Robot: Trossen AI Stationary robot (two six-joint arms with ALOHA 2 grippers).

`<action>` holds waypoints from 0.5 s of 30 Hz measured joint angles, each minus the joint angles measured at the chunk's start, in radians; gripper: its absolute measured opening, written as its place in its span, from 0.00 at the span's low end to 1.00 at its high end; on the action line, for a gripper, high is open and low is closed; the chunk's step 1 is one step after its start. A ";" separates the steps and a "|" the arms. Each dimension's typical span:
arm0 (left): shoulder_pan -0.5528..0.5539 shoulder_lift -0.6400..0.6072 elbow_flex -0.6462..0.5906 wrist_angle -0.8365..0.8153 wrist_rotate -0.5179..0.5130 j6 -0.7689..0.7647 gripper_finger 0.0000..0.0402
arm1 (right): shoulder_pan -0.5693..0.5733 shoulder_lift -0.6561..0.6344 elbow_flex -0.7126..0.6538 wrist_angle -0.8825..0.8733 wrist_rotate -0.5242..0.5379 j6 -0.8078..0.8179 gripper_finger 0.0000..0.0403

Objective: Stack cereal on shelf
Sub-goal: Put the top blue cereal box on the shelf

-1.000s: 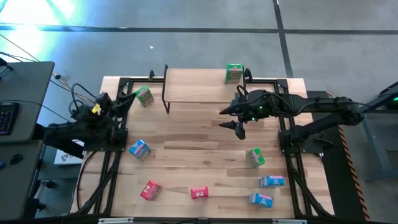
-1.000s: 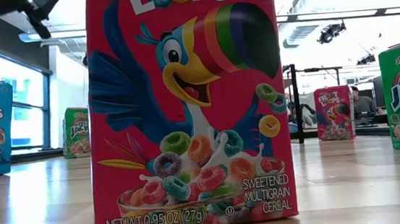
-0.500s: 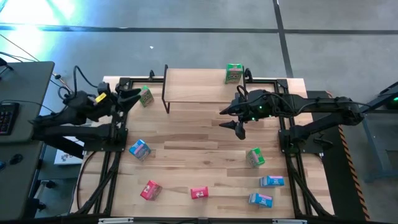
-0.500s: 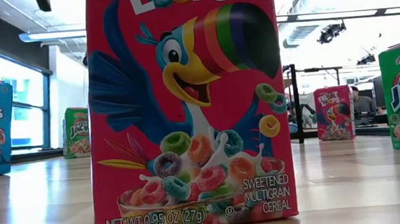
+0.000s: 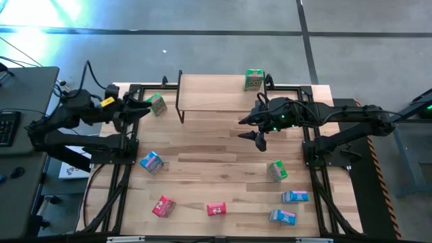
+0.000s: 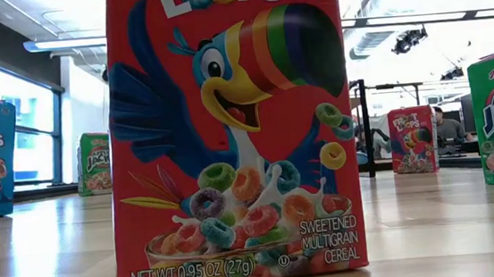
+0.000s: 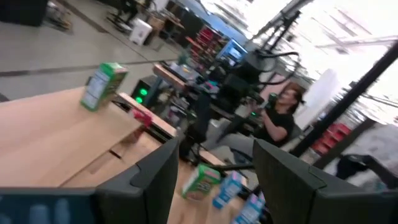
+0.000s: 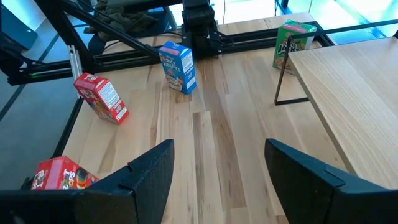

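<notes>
One green cereal box (image 5: 254, 79) is standing on the shelf (image 5: 216, 94), at its far right end; the rest of the board is lying bare. A second green box (image 5: 156, 104) is sitting on the table (image 5: 209, 155) just off the shelf's left end, turned at a slant. A third green box (image 5: 277, 170) is waiting on the right side of the table, with two blue boxes (image 5: 295, 196) nearer than it. One more blue box (image 5: 152, 162) is standing on the left, and two pink boxes (image 5: 216, 209) are standing along the near edge.

The left gripper (image 5: 143, 108) is reaching in from the left, its tips level and well above the second green box, not touching it. In its wrist view the jaws are standing moderately apart with nothing between them. The right gripper (image 5: 259, 138) is hanging over the middle of the table, just near of the shelf, jaws spread wide and empty.

The left arm is raised and level, not picking up that second green box. The next move is calling for the left arm to draw back to the left, away from the slanted box.
</notes>
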 joint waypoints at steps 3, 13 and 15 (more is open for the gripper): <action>0.000 0.013 0.065 -0.084 0.025 0.000 0.49 | 0.000 0.000 0.000 0.000 0.000 0.000 0.60; 0.000 0.070 0.240 -0.407 0.051 -0.029 0.49 | 0.000 0.000 0.000 0.000 0.000 0.000 0.60; 0.000 0.085 0.263 -0.453 0.070 -0.051 0.49 | 0.000 0.000 0.000 0.000 0.000 0.000 0.60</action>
